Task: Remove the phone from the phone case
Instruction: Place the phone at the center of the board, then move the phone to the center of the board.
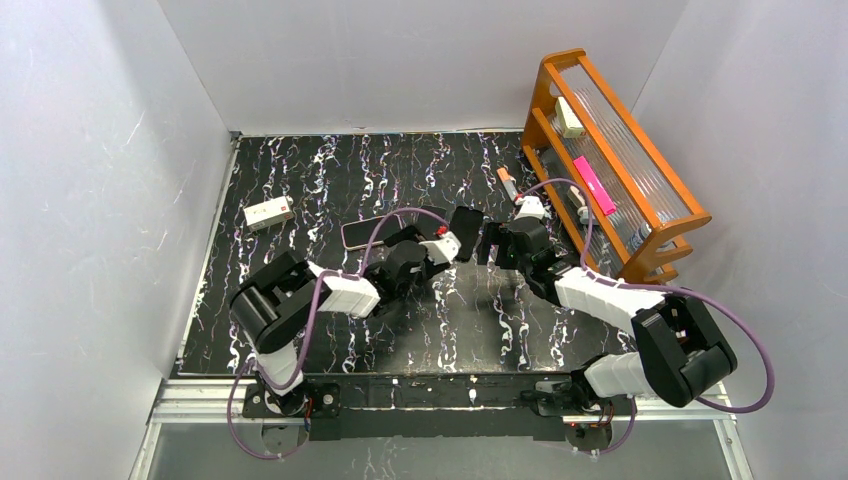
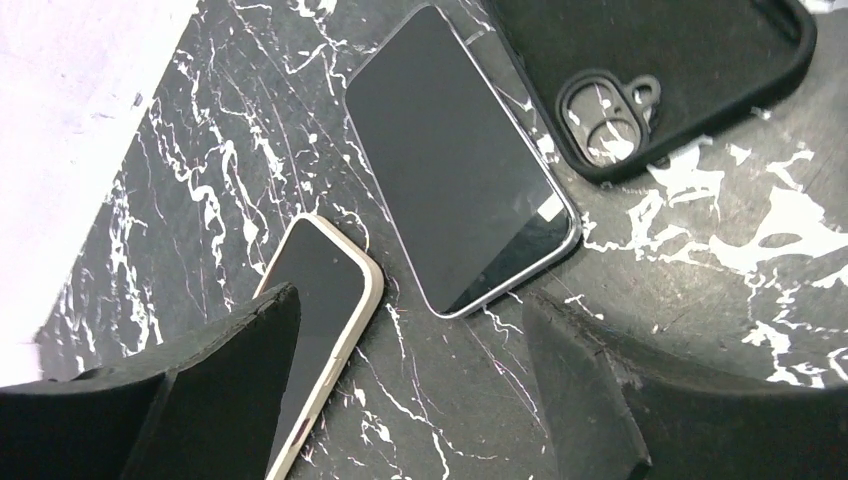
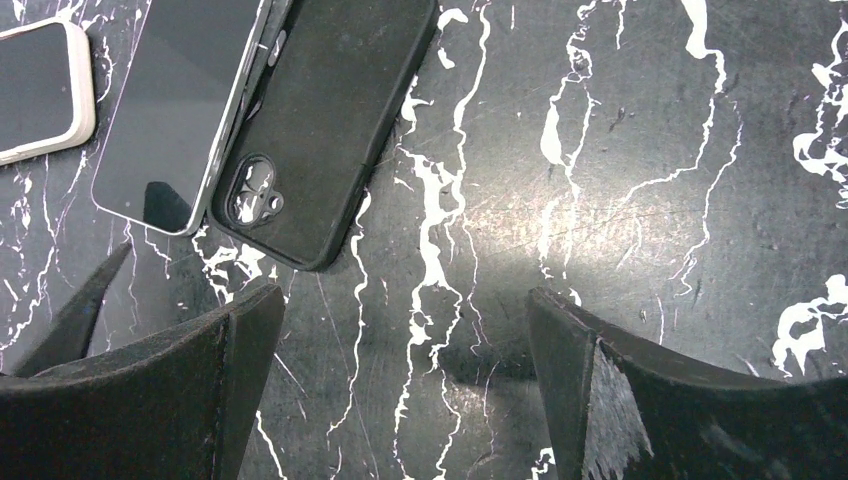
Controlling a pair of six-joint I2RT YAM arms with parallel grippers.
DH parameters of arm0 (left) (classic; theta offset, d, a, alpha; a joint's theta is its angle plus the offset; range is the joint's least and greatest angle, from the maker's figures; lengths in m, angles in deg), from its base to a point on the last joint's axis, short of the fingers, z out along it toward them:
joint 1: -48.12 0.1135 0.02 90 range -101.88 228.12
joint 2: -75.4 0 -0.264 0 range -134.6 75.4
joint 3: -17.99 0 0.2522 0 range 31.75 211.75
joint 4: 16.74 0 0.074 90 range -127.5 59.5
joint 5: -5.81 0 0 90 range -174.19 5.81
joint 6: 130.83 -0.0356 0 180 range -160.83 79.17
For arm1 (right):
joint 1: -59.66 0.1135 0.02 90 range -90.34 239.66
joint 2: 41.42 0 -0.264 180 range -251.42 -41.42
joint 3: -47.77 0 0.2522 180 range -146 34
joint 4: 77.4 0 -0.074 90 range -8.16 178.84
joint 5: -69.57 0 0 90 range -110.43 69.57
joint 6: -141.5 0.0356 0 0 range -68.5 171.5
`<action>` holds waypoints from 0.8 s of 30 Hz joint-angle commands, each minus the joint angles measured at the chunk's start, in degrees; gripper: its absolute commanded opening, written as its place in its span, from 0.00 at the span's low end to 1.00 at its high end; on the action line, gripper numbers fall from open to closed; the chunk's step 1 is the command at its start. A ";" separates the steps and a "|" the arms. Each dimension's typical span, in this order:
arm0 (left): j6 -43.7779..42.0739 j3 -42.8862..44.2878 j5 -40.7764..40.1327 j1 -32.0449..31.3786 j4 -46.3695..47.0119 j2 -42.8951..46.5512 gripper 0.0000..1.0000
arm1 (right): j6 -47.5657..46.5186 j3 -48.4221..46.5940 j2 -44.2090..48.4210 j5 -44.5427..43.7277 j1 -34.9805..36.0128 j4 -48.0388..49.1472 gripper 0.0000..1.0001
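Observation:
A bare dark phone [image 2: 460,160] with a silver edge lies face up on the marbled table, out of its case. The empty black phone case [image 2: 680,60], with its camera cut-out showing, lies right beside it; both also show in the right wrist view, phone [image 3: 185,110] and case [image 3: 320,120]. In the top view the case [image 1: 466,222] lies between the two grippers. My left gripper [image 2: 410,305] is open and empty, hovering just short of the phone. My right gripper [image 3: 405,295] is open and empty over bare table, to the right of the case.
A second phone in a beige case [image 2: 320,300] lies to the left of the bare phone, partly under my left finger. A white box [image 1: 268,213] sits at the far left. A wooden rack [image 1: 610,160] stands at the right, with a small orange-and-white item [image 1: 508,182] near it.

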 commanded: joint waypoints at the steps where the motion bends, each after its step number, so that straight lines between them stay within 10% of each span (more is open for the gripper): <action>1: 10.63 0.62 -0.36 1.16 -4.84 7.68 0.80 | 0.72 -0.20 1.80 1.14 -0.43 2.29 0.99; 13: 61.58 3.91 12.98 9.82 -21.82 12.13 0.78 | 1.36 0.61 5.16 2.18 -0.48 1.12 0.99; 24: 73.13 10.15 12.51 23.13 -32.65 12.20 0.81 | 1.10 0.45 5.61 3.45 -0.49 1.16 0.99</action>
